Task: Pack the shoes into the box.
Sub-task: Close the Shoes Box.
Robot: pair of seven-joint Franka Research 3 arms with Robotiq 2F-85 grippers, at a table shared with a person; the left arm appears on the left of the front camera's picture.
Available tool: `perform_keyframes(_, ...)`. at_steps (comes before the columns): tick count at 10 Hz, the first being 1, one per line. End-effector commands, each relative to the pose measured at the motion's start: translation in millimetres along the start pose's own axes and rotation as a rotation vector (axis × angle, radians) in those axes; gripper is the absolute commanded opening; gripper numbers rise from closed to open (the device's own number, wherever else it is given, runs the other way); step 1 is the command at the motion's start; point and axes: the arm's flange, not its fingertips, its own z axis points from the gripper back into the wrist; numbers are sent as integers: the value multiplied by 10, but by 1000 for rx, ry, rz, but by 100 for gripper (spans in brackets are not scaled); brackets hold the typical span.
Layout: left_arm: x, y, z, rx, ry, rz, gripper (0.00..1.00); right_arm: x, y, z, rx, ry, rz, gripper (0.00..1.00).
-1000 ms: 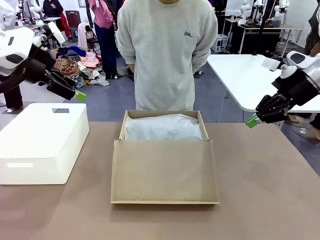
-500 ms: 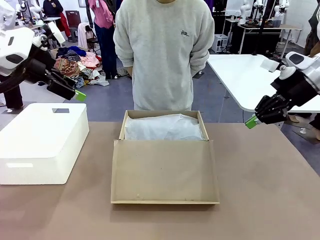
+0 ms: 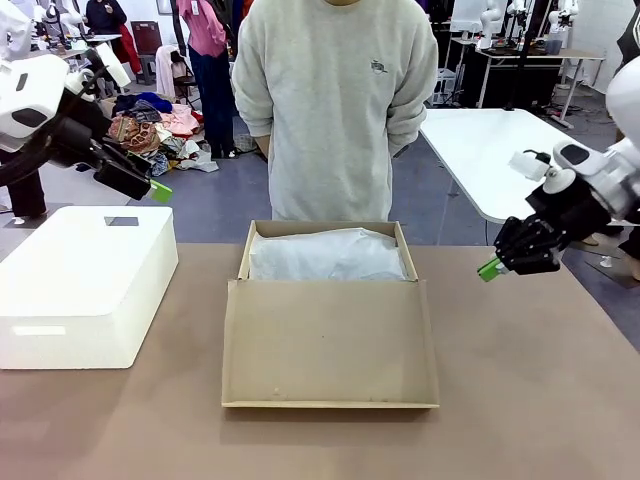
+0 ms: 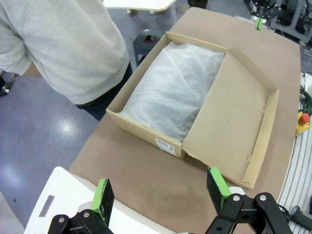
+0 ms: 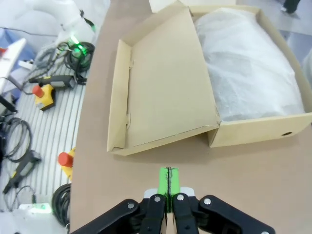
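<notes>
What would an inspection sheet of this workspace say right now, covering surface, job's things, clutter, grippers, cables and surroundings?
Surface: brown table, bare around the box.
Job's things: cardboard shoebox open at mid-table, flap lid laid flat toward the robot; white tissue paper covers the inside, and what lies under it cannot be told.
Clutter: white rounded block on the table, on the robot's left of the shoebox.
Grippers: left gripper open and empty, raised near the white rounded block; right gripper shut and empty, above the table's right side.
Cables: black cables and red stop buttons beside the table.
Surroundings: person in a grey sweatshirt at the far edge; white table; clothes pile.
</notes>
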Motion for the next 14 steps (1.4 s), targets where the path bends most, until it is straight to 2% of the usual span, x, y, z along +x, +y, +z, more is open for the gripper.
perform_keyframes(1, -22, 4, -4, -13, -15, -7, 100, -176, -75, -188, -25, -39, -6, 0)
perform_keyframes(5, -22, 4, -4, -13, -15, -7, 100, -338, -171, -520, 0, -22, -53, 0)
perform_keyframes(12, -22, 4, -4, -13, -15, -7, 100, -338, -151, -490, 26, 5, -74, 0)
perform_keyframes(14, -22, 4, -4, -13, -15, -7, 100, -397, -179, -655, 3, -50, -54, 0)
